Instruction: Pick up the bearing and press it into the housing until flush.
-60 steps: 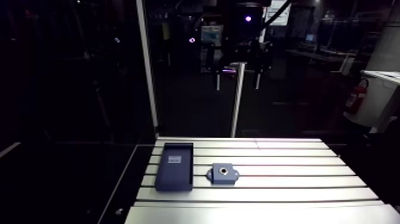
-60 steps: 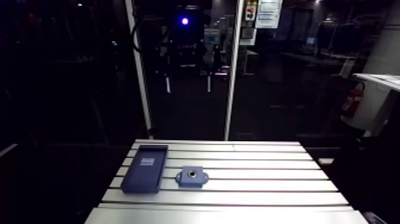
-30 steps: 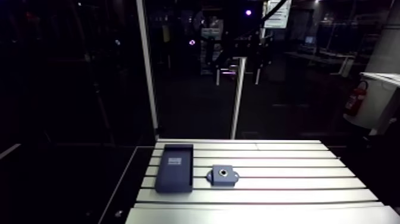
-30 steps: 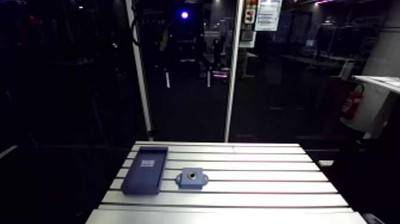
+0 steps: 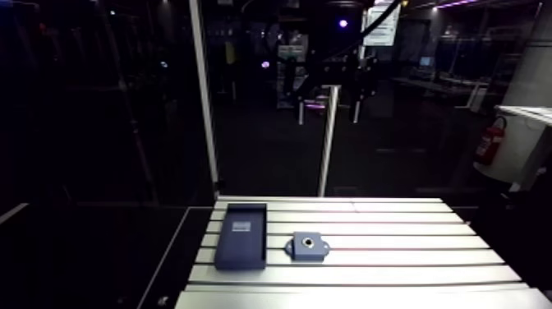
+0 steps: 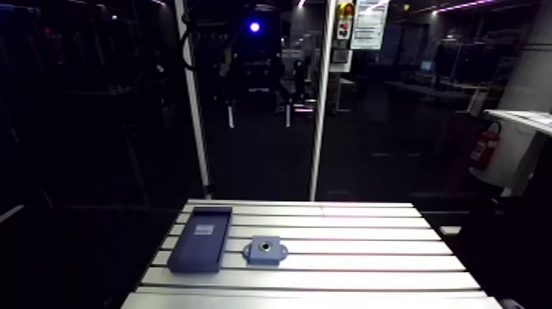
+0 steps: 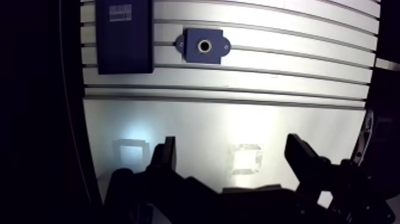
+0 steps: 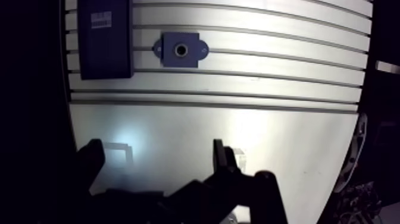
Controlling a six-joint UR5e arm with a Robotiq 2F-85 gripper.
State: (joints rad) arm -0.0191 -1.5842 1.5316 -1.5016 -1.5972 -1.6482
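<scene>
A small blue housing [image 7: 203, 46] with two ears lies flat on the slotted table [image 7: 280, 77], far ahead of my gripper [image 7: 232, 146]. Its round bore shows a pale ring inside; I cannot tell whether that is the bearing. No loose bearing shows anywhere. In the wrist view both dark fingers stand wide apart with nothing between them, so the gripper is open. It hangs high over the smooth plate at the table's near side. In the arm view the housing [image 5: 307, 244] sits mid-table, with the gripper high in the picture.
A dark blue rectangular tray [image 7: 124, 42] with a small label lies beside the housing, touching nothing. In the arm view the tray [image 5: 241, 233] sits near the table's left edge. Beyond that edge the floor drops into darkness.
The whole arm view has shifted a little, so the camera moved. The tray and housing lie where they were, and the gripper stays high.
</scene>
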